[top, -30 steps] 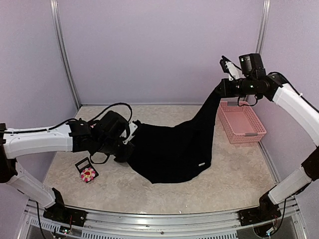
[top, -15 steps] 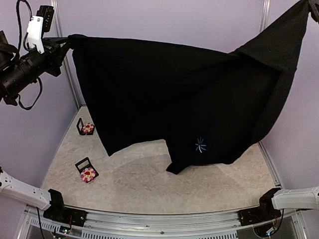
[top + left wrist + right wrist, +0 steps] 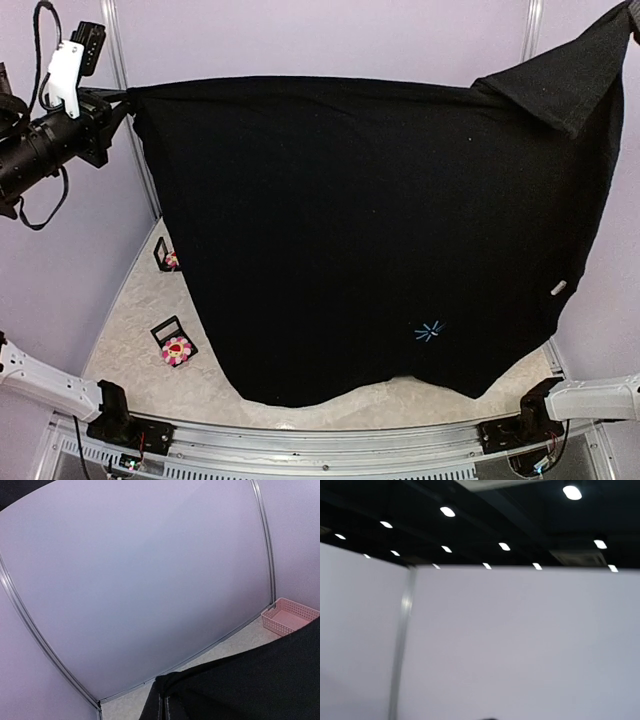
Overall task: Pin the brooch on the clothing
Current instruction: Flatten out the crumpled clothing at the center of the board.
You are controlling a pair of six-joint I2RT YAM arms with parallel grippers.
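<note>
**Item 1. Left pincer** (image 3: 122, 97), upper left of the top view: clamped tight on one top corner of the black T-shirt (image 3: 370, 230). Its own camera shows the closed fingertips at bottom centre, with dark cloth spreading to the right.

**Item 2. Right pincer:** beyond the upper right corner of the top view and absent from its own camera. It is closed, and judged to carry the shirt's other corner, since the cloth rises to that spot.

**Item 3. Black T-shirt:** hung as a curtain between the two.
- The light-blue starburst mark (image 3: 431, 331) is low and right of centre.
- The white tag (image 3: 558, 289) is at the right edge.
- The lower hem is near the front of the desk (image 3: 130, 320); whether it touches cannot be told.

**Item 4. Brooch** (image 3: 177, 349): on its dark card at lower left, apart from the cloth. Second flower brooch (image 3: 172, 260): further back, half behind the shirt's left edge.

**Hazards (judged):**
- A corner may slip if the grip takes little cloth.
- Lowering could drape or sweep the hem over the flowers.
- The shirt may land mark-down.

**Views:**
- The left wrist view alone shows the pink basket (image 3: 290, 617), which the curtain hides from above.
- Only the top view shows the flowers and the mark.
- The right wrist view gives wall and ceiling lights only.
</note>
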